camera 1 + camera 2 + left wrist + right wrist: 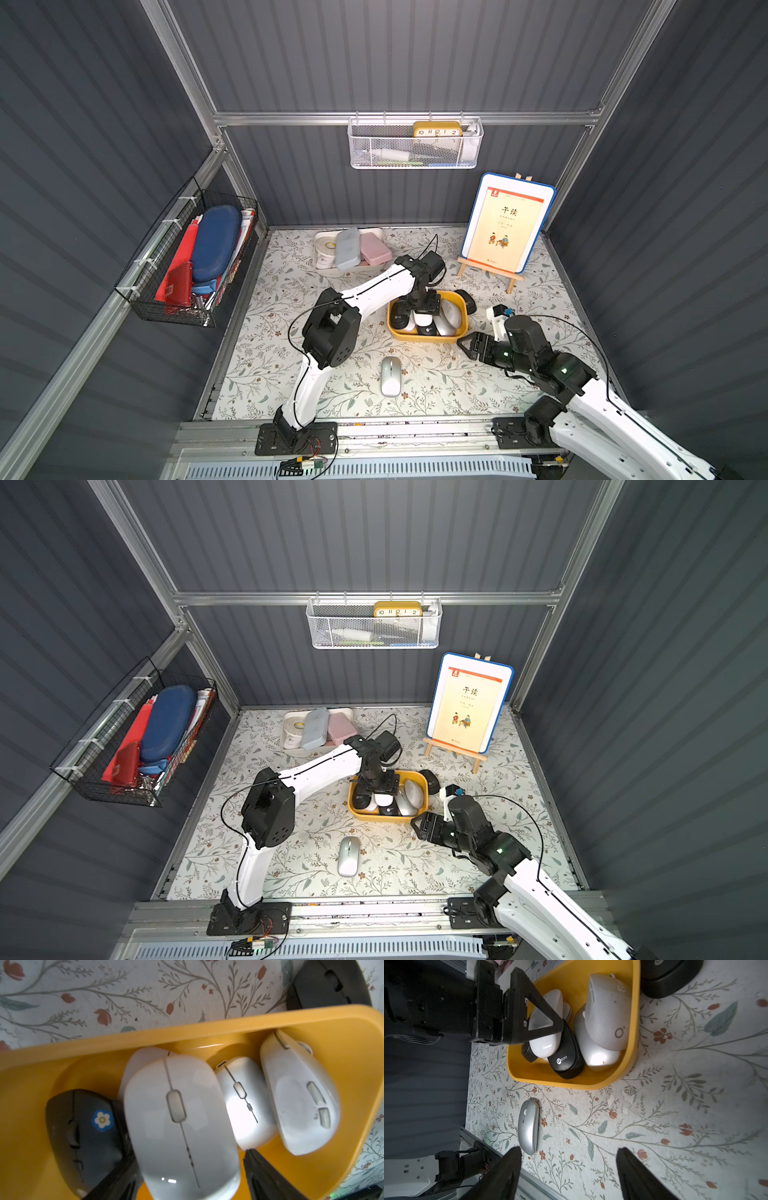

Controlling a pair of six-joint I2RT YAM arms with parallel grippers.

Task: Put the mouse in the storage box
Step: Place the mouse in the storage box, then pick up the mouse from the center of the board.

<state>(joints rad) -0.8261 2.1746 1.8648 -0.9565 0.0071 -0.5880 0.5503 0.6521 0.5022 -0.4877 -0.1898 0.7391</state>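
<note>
Yellow plastic, shallow and round-cornered: the storage box sits mid-table, crowded with mice. The left gripper hangs straight down into it, jaws parted either side of a white mouse that lies on top of the pile. A sliver of yellow shows between one finger and the shell, so I judge the mouse is lying free in the box rather than pinched.

Around it are a flower-sticker mouse, a black Lecoo mouse, a glossy grey mouse and an off-white mouse tipped on its side against the wall.

Two lie outside — a silver mouse flat on the floral table cover toward the front, and a dark mouse just beside the box's far corner.

The right gripper hovers low near the box's front corner, jaws wide and empty. It faces across the table toward the silver mouse, probably the next one to fetch.
</note>
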